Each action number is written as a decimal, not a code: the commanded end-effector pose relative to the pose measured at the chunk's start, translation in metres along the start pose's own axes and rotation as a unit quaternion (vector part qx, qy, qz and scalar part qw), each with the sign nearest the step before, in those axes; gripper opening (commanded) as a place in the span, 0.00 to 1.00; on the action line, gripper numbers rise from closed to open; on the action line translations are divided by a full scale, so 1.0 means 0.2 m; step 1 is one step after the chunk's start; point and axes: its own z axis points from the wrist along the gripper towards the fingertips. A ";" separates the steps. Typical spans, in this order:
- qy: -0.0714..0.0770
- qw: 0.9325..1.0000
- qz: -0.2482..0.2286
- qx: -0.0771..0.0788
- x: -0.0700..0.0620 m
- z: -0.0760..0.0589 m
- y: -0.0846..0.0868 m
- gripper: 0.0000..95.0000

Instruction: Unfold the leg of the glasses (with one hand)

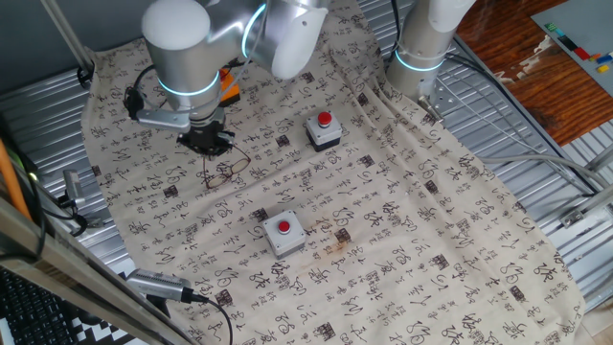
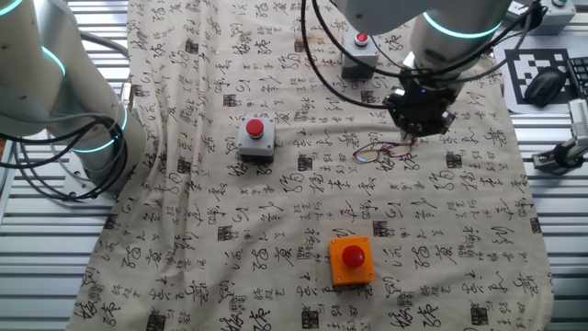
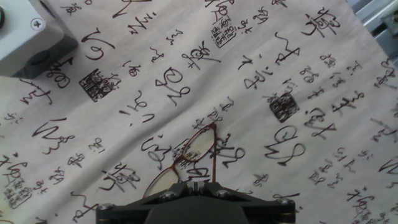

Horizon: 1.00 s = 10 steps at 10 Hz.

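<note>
We are working over a counter (image 1: 450, 220) draped in a cloth (image 2: 276, 230) printed with black characters. Our hand (image 1: 205, 140) is hanging just above the glasses (image 1: 224, 171), which are lying on the cloth near the two grey button boxes (image 1: 283, 233). The fingers are closed; whether they are gripping the frame, we cannot tell.

This is a robotics lab bench; a ribbed metal table (image 1: 536, 144) carries a calligraphy-printed cloth (image 2: 276, 267), with red-topped button boxes (image 1: 284, 233) set out as props; a fiducial marker (image 2: 535, 81) lies at one edge beside a keyboard (image 2: 577, 72); cables (image 2: 55, 175) trail round a second arm's base (image 2: 96, 152).
</note>
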 end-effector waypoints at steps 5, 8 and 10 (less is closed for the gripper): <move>0.002 1.000 -0.007 0.001 -0.02 -0.03 -0.05 0.00; 0.000 1.000 -0.008 -0.002 -0.03 -0.03 -0.05 0.00; 0.001 1.000 -0.008 -0.006 -0.03 -0.03 -0.05 0.00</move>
